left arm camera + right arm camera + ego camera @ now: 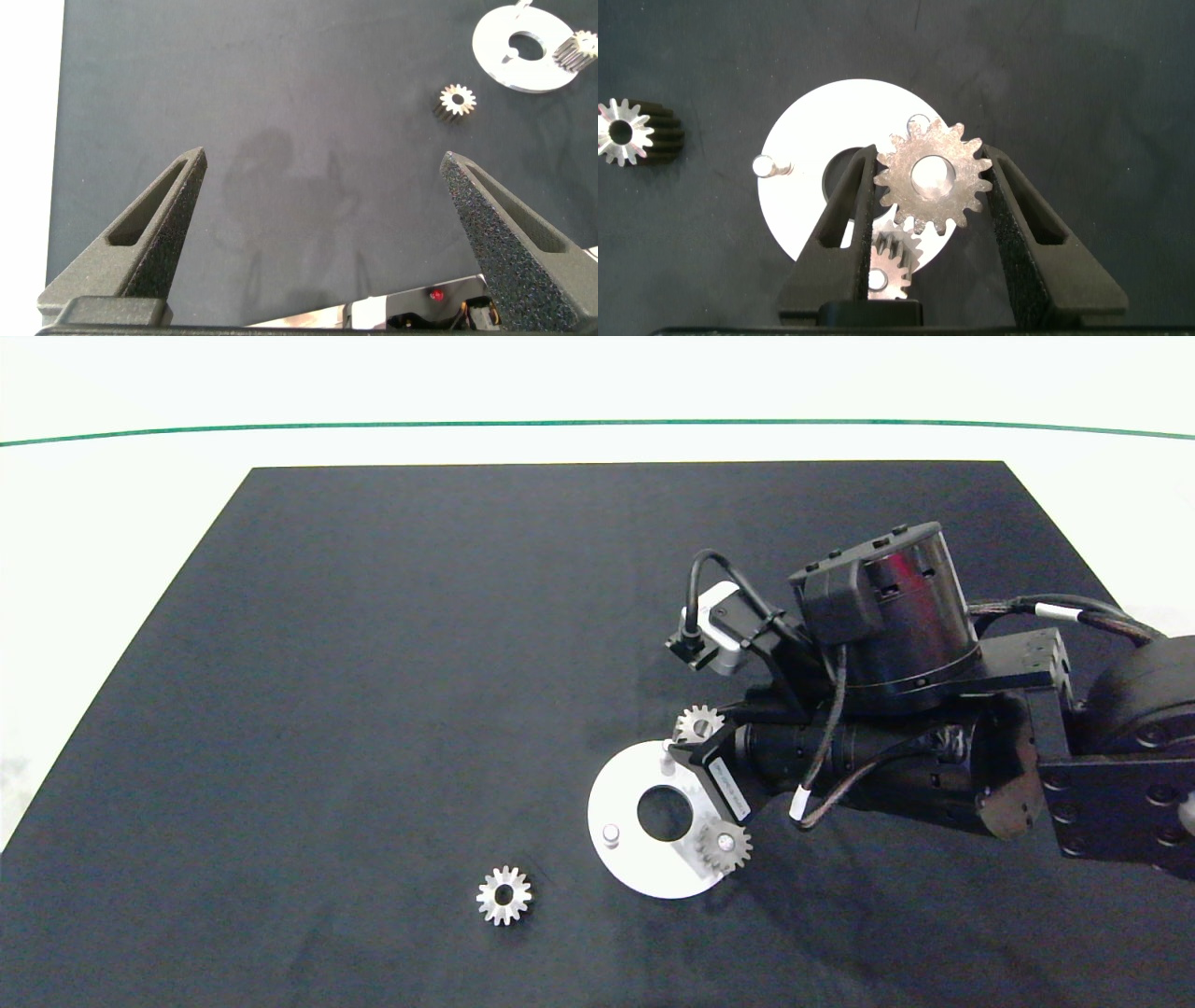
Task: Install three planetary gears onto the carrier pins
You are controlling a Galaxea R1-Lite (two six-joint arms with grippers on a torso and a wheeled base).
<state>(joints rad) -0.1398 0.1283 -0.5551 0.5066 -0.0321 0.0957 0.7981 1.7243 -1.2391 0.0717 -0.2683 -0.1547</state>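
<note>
My right gripper [929, 157] is shut on one planetary gear [932, 177], gripped at its teeth over the white disc [808, 126]. A bare carrier pin [917, 121] peeks out just past that gear's rim. In the head view the held gear [698, 723] hangs at the disc's [621, 793] far edge. A second gear [724, 847] sits on the disc's right-hand pin. Another pin [610, 833] stands bare on the left. The third gear [504, 895] lies flat on the mat, left of the disc. My left gripper [322, 157] hovers open over bare mat, out of the head view.
A black mat [373, 663] covers the white table, with a green line [373, 427] running along the far side. The right arm's bulky wrist [887, 616] looms over the mat right of the disc.
</note>
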